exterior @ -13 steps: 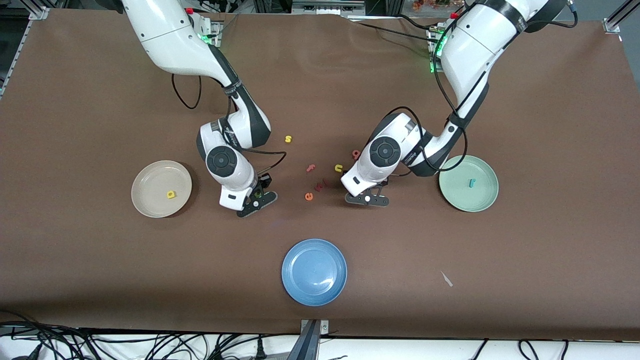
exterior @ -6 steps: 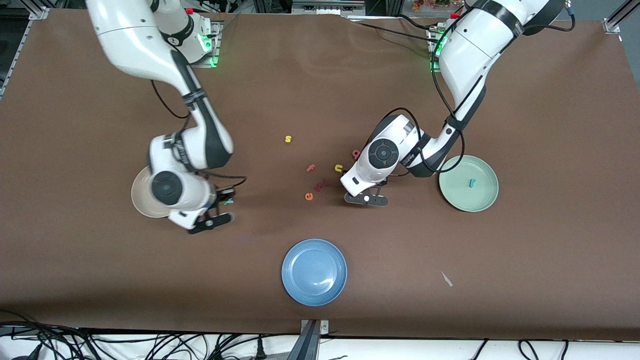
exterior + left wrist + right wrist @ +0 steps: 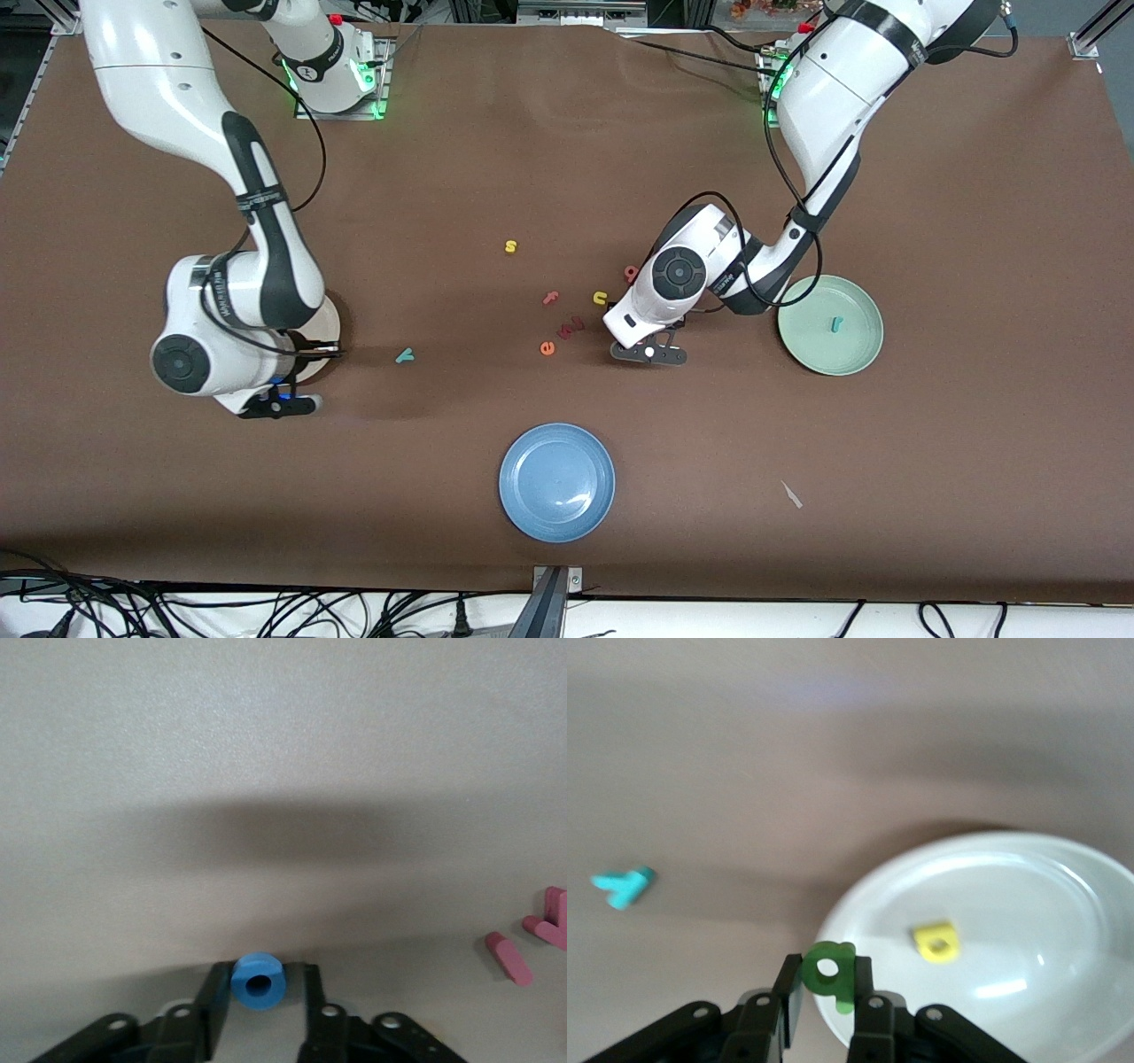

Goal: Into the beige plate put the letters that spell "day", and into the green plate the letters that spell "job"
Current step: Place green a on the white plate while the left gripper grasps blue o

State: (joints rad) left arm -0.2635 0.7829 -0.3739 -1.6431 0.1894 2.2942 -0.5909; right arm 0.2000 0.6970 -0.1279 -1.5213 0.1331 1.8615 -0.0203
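My right gripper point(image 3: 828, 979) is shut on the green a point(image 3: 830, 973) over the rim of the beige plate point(image 3: 859, 895), which holds the yellow d point(image 3: 936, 942). In the front view that arm hides most of the plate point(image 3: 330, 326). The teal y point(image 3: 405, 355) lies on the table beside the plate, toward the middle. My left gripper point(image 3: 260, 973) is down at the table, its fingers either side of the blue o point(image 3: 258, 981), one touching and a narrow gap at the other. The green plate point(image 3: 855, 354) holds the teal j point(image 3: 834, 324). The red-pink b point(image 3: 631, 272) lies by the left wrist.
A blue plate point(image 3: 556, 481) sits near the front edge. Loose letters lie mid-table: yellow s point(image 3: 510, 246), pink f point(image 3: 551, 298), yellow u point(image 3: 600, 298), orange e point(image 3: 547, 348) and pink pieces point(image 3: 571, 328). A white scrap point(image 3: 791, 494) lies toward the left arm's end.
The right arm has swung from the middle of the table to the beige plate, which it now covers, and the teal y it hid now shows. The left arm has barely moved.
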